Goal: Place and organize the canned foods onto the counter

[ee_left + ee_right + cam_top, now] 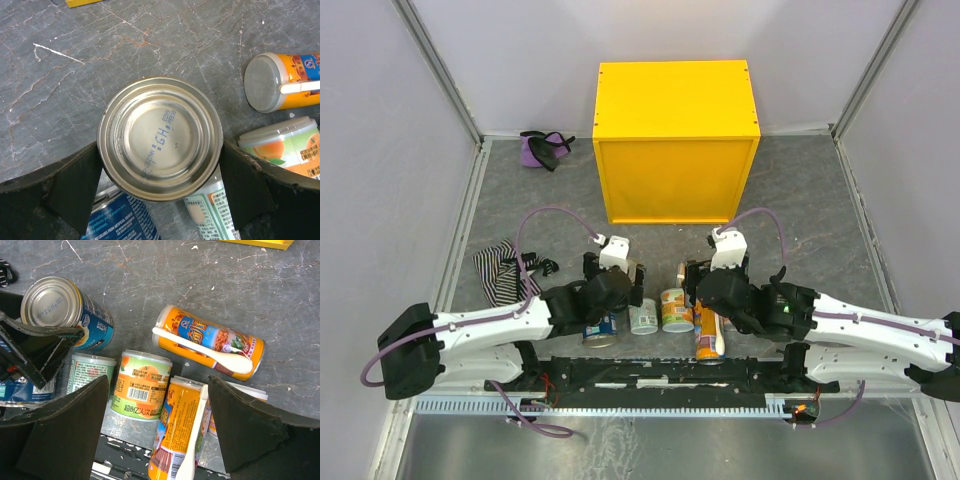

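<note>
My left gripper (618,288) (160,150) is open around a blue-labelled can (160,137) (65,315). Its fingers are on both sides, and the silver top covers part of a second blue can (120,220) (603,328) and a pale-green can (210,215) (643,317). My right gripper (705,290) (159,382) hangs open above a tall orange can with a spoon (182,435) (710,338), touching nothing. A short orange can (142,385) (676,310) lies beside it. Another tall orange can (210,340) (280,82) lies on its side. The yellow counter (675,100) stands at the back with nothing on top.
A purple cloth bundle (542,148) lies at the back left and a striped cloth (500,272) left of my left arm. A black rail (660,375) runs along the near edge. Metal frame posts and grey walls close in both sides.
</note>
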Motion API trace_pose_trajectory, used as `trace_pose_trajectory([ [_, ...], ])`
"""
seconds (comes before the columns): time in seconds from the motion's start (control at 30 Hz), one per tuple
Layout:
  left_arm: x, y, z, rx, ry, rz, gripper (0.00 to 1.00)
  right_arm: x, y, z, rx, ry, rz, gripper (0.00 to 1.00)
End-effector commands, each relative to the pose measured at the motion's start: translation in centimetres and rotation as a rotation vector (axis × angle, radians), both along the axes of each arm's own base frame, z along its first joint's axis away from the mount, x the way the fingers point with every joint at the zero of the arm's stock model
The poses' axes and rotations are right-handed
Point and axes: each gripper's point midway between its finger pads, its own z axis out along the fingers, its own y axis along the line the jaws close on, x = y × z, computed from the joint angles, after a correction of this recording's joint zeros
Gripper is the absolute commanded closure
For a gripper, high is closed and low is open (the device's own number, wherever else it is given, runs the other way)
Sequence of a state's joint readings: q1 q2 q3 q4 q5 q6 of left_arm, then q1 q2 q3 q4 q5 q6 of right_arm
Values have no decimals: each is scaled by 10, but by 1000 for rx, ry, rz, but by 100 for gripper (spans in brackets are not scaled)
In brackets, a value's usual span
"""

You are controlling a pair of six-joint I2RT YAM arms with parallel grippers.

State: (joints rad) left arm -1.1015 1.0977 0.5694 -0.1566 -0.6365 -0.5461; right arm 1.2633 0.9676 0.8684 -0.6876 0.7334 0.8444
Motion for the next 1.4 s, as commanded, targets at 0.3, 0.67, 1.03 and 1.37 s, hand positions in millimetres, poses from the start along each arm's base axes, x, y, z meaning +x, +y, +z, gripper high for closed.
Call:
trace_pose_trajectory([
  [0.3, 24, -2, -1, 53, -91, 84, 1, 3, 14, 8, 13, -36, 43, 12],
  [0.67, 27, -10, 1, 41, -113, 50, 46, 5, 8, 7, 12, -44, 27, 12],
  [1.03, 34, -14, 21, 27, -145, 54, 97, 5, 8, 12, 62, -53, 12, 13],
  [1.37, 50, -9, 55, -84, -152, 123, 97, 4, 13, 21, 120, -48, 5, 13],
])
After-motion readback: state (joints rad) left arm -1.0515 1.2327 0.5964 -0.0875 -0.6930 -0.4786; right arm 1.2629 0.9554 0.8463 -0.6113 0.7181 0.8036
